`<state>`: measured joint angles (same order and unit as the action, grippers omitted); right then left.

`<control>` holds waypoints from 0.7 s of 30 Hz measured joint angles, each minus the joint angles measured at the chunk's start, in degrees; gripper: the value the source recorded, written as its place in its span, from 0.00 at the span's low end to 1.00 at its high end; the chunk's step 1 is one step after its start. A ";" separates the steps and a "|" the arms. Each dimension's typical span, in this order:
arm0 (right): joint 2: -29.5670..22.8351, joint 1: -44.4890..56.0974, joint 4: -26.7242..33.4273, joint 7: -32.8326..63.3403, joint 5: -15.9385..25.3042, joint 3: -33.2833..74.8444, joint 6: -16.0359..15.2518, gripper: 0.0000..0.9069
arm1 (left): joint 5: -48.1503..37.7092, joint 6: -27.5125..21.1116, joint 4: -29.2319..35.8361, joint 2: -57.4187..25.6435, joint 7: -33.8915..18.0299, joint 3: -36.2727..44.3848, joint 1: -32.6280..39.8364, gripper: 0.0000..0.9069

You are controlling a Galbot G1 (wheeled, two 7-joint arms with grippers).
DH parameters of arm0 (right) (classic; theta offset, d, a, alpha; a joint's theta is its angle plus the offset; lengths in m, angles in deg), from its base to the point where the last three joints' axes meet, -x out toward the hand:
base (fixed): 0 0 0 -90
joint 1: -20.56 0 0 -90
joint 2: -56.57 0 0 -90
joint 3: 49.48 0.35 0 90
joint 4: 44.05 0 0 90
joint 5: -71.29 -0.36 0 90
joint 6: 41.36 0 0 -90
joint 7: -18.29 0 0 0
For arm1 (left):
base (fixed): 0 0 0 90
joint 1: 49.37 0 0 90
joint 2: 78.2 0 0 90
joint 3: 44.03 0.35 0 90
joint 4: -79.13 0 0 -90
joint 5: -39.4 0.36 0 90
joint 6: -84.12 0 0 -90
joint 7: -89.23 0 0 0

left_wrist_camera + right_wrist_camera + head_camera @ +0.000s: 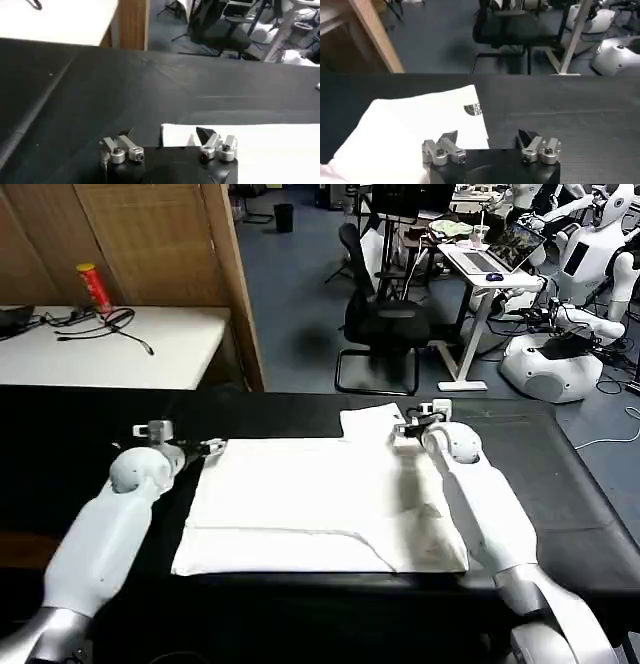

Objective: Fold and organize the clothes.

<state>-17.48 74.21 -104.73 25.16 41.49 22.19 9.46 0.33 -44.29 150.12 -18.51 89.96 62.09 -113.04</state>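
The left gripper (167,145) hung with its jaws spread and nothing between them, right at the T-shirt's (320,499) far left corner; in the left wrist view one fingertip (204,134) sat over the white cloth and the other over bare black table (80,424). Whether that fingertip touched the cloth could not be told.

The right gripper (487,137) was likewise released, jaws apart and empty, at the shirt's far right corner. In the right wrist view one fingertip (449,137) lay over the white sleeve and the other over the table's black surface.

On that sleeve, near its edge, a small dark logo (471,109) with a line or two of lettering beside it showed; it was too small to read.

The T-shirt lay flat in the middle of the table, partly folded, reaching close to the near edge, with its far hem line between the two grippers. In the head view the left gripper (205,449) stood at the shirt's left side and the right gripper (408,427) at the raised sleeve on the right.
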 joint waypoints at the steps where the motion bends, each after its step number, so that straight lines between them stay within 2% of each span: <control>1: 0.00 0.00 0.04 -0.12 0.00 0.03 -0.02 0.74 | 0.31 0.18 -0.32 0.18 0.08 0.12 0.23 0.69; 2: 0.02 -0.01 0.08 -0.23 0.00 0.04 -0.03 0.70 | 0.63 0.33 -0.62 0.36 0.16 0.26 0.41 0.69; 3: 0.07 -0.01 0.18 -0.50 0.00 0.07 -0.04 0.57 | 0.86 0.48 -0.90 0.53 0.24 0.38 0.56 0.44; 4: 0.13 -0.02 0.32 -0.68 0.00 0.09 -0.03 0.51 | 0.96 0.54 -1.10 0.64 0.27 0.48 0.68 0.34; 5: 0.17 -0.04 0.43 -0.89 0.00 0.10 0.00 0.31 | 1.01 0.57 -1.22 0.70 0.34 0.55 0.73 0.18; 6: 0.18 -0.10 0.60 -1.10 0.00 0.10 0.01 0.25 | 1.09 0.62 -1.30 0.71 0.40 0.61 0.77 0.17; 7: 0.18 -0.16 0.81 -1.31 0.00 0.11 0.02 0.13 | 1.21 0.65 -1.39 0.71 0.45 0.66 0.78 0.16; 9: 0.16 -0.26 1.16 -1.52 0.00 0.12 0.03 0.09 | 1.72 0.65 -1.61 0.72 0.69 0.73 0.82 0.15; 14: 0.03 -0.33 1.45 -2.69 0.00 0.13 0.93 0.06 | 2.99 0.55 -2.15 0.85 1.24 0.89 0.81 0.09; 21: 0.67 0.43 -0.08 -4.75 -0.21 0.86 4.23 0.03 | 3.51 0.65 -2.09 1.21 1.43 0.70 0.80 0.00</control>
<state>-16.80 74.64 -104.81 20.41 41.29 23.04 13.69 3.83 -43.64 148.03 -17.30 91.39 62.79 -112.23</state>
